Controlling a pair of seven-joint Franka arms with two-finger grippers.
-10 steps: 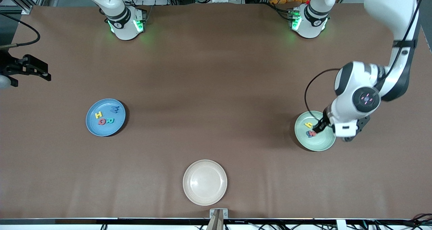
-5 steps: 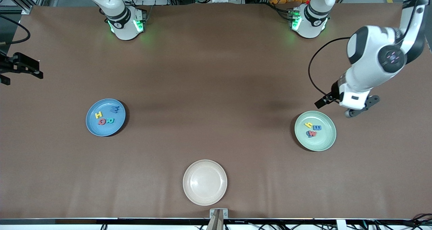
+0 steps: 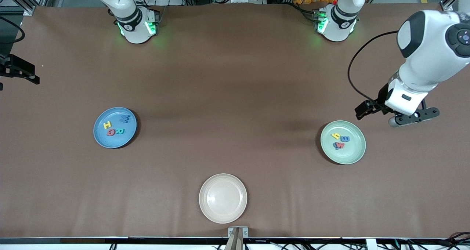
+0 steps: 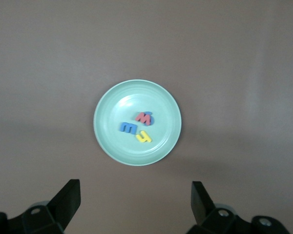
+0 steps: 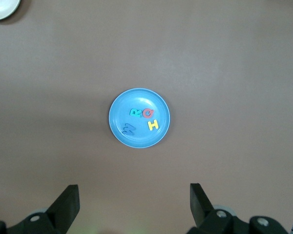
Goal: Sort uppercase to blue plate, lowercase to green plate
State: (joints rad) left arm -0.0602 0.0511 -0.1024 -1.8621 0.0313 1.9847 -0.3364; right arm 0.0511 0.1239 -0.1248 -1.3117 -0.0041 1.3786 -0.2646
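Note:
The blue plate [image 3: 102, 139] [image 5: 128, 137] holds the uppercase letters: yellow H [image 3: 107, 125], red Q [image 3: 110, 132], green R [image 3: 119, 131] and blue W [image 3: 125, 118]. On the green plate [image 3: 351, 154] [image 4: 110, 141] lie the lowercase letters: yellow y [image 3: 335, 135], blue m [image 3: 345, 138] and red w [image 3: 340, 145] resting partly on a blue g [image 3: 335, 144]. My left gripper [image 3: 414, 118] [image 4: 136, 192] hangs open and empty, high over bare table beside the green plate. My right gripper [image 5: 134, 195] is open and empty too, high up, with the blue plate below.
A cream plate [image 3: 223, 198] [image 5: 0, 7] with nothing on it sits near the table's front edge, midway between the two coloured plates. The arm bases [image 3: 136, 24] [image 3: 336, 22] stand along the back edge.
My left arm has lifted off the green plate and swung out toward its own end of the table, uncovering the blue m. My right arm has drifted farther past its own table end.

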